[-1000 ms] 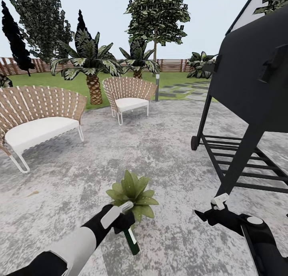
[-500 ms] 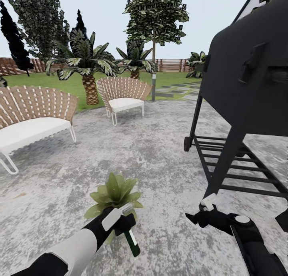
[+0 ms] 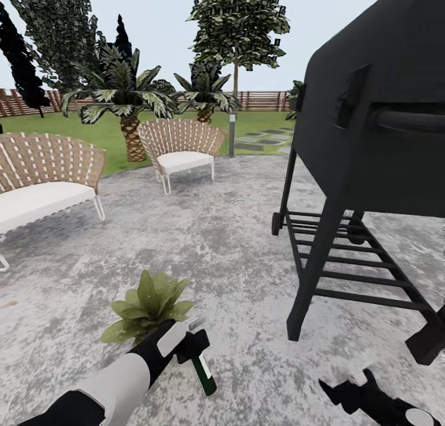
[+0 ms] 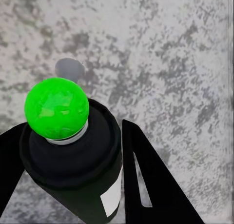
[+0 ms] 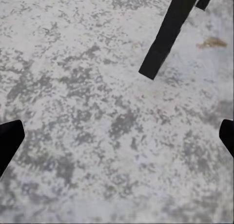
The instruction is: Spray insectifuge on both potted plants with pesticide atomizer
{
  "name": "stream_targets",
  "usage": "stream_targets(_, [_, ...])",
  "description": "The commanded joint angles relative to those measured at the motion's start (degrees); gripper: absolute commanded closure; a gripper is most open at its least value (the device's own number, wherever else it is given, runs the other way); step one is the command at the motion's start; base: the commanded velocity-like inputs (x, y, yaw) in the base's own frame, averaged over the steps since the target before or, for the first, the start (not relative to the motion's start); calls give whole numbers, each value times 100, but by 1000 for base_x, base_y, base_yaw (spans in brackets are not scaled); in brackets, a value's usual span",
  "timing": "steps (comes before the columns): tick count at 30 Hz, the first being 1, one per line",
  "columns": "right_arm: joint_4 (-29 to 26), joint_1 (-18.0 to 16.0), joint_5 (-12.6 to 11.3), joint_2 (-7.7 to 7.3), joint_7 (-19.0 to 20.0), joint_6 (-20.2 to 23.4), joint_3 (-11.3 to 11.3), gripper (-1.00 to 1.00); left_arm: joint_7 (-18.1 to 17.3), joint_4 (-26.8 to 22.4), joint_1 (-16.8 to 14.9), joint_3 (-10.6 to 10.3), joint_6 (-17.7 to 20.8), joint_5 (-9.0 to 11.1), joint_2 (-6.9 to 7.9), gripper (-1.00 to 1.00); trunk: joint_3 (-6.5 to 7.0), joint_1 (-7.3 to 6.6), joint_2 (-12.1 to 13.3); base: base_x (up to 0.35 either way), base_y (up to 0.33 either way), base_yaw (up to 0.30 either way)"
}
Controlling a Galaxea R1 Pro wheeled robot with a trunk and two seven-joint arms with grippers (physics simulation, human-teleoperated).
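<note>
My left gripper (image 3: 187,344) is shut on the pesticide atomizer (image 3: 203,373), a dark green bottle that hangs tilted below the hand over the grey paving of the garden. In the left wrist view the atomizer (image 4: 73,160) sits between two black fingers (image 4: 146,185), with a bright green ball on its top and a pale label patch. One potted plant (image 3: 147,303), a low rosette of pointed green leaves, stands on the paving just beyond and left of that hand. My right gripper (image 3: 357,394) hangs low at the right, open and holding nothing (image 5: 117,136).
A big black grill (image 3: 371,117) on a legged frame (image 3: 315,271) stands close at the right; one leg (image 5: 170,31) is near my right gripper. Two wicker chairs (image 3: 43,178) (image 3: 179,144) stand at the left and middle. Palms (image 3: 127,104), lawn and a wooden fence (image 3: 259,100) lie beyond.
The camera has swung right, so plant, chairs and grill sit further left in the picture. My right gripper has dropped lower. The left gripper still holds the atomizer.
</note>
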Motion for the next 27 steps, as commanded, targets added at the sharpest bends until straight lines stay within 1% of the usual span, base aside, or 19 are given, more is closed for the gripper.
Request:
stream_targets(1, [303, 215, 123, 125, -329, -404, -401, -100, -2, 1, -1, -1, -5, 3, -1, 100, 1, 0, 0, 0, -337, 0])
stream_targets(2, [687, 402, 221, 397, -820, -969, -869, -100, -2, 1, -1, -1, -7, -2, 7, 100, 1, 0, 0, 28, -337, 0])
stream_targets(3, [962, 548, 334, 683, -1210, -1532, -1249, -100, -2, 1, 4, -1, -35, -4, 9, 100, 1, 0, 0, 73, -337, 0])
stream_targets(4, [1072, 638, 473, 826, -1349, -1841, -1439, -100, -2, 1, 14, -1, -101, -4, 4, 100, 1, 0, 0, 91, -337, 0])
stream_targets(5, [1132, 739, 679, 943, -1422, -2044, -1545, -100, 2, 1, 25, -1, -202, -1, 2, 100, 1, 0, 0, 105, -336, 0])
stream_targets(6, [1157, 826, 886, 1072, -1461, -2168, -1601, -100, 11, 4, 34, -1, -281, 1, 0, 100, 1, 0, 0, 115, -334, 0])
stream_targets(7, [1170, 891, 1067, 1262, -1494, -2270, -1642, -100, 40, 18, 47, -1, -345, 2, 0, 100, 1, 0, 0, 121, -333, 0])
stream_targets(8, [1185, 913, 1133, 1358, -1509, -2318, -1657, -100, 63, 35, 72, -1, -438, 2, -2, 100, 1, 0, 0, 123, -332, 0])
stream_targets(9, [1194, 924, 1171, 1408, -1516, -2345, -1665, -100, 74, 44, 103, -1, -640, -1, -17, 100, 1, 0, 0, 122, -331, 22])
stream_targets(11, [1208, 933, 1204, 1440, -1532, -2366, -1671, -100, 23, 46, 264, -11, -1296, -14, -61, 100, 6, 0, 0, 69, -193, 149])
stream_targets(12, [1209, 935, 1220, 1440, -1539, -2371, -1667, -100, -96, 33, 457, -163, -1791, -31, -79, 100, 8, 0, 0, 15, -43, 235])
stream_targets(13, [1211, 935, 1231, 1440, -1547, -2378, -1661, -100, -241, 29, 631, -465, -2120, -32, -85, 100, 11, 0, 0, 6, -18, 251])
stream_targets(14, [1212, 933, 1239, 1440, -1585, -2380, -1646, -100, -385, 9, 842, -852, -2450, -32, -88, 100, 13, 0, 0, 2, -6, 258])
stream_targets(15, [1211, 933, 1241, 1440, -1621, -2381, -1636, -100, -431, -8, 915, -990, -2538, -28, -88, 100, 15, 0, 0, 1, -3, 260])
stream_targets(16, [1202, 933, 1238, 1440, -1647, -2382, -1627, -100, -463, -18, 963, -1076, -2587, -19, -89, 100, 17, 0, 0, 0, -1, 261])
stream_targets(17, [1194, 931, 1236, 1440, -1656, -2382, -1624, -100, -474, -18, 981, -1104, -2602, -13, -89, 100, 20, 0, 0, -6, -1, 261])
stream_targets(22, [1170, 930, 1234, 1440, -1660, -2473, -1624, -100, -478, -15, 1001, -1142, -2604, -6, -77, 100, 29, 0, 0, -171, -124, 246])
stream_targets(25, [1162, 933, 1228, 1440, -1646, -2544, -1638, -100, -461, 23, 1001, -1143, -2593, -3, -43, 100, 29, 0, 0, -37, -26, 53])
stream_targets(27, [1169, 934, 1230, 1440, -1628, -2680, -1652, -100, -435, 21, 1001, -1164, -2308, -32, -24, 100, 29, 0, 0, -5, -4, 8])
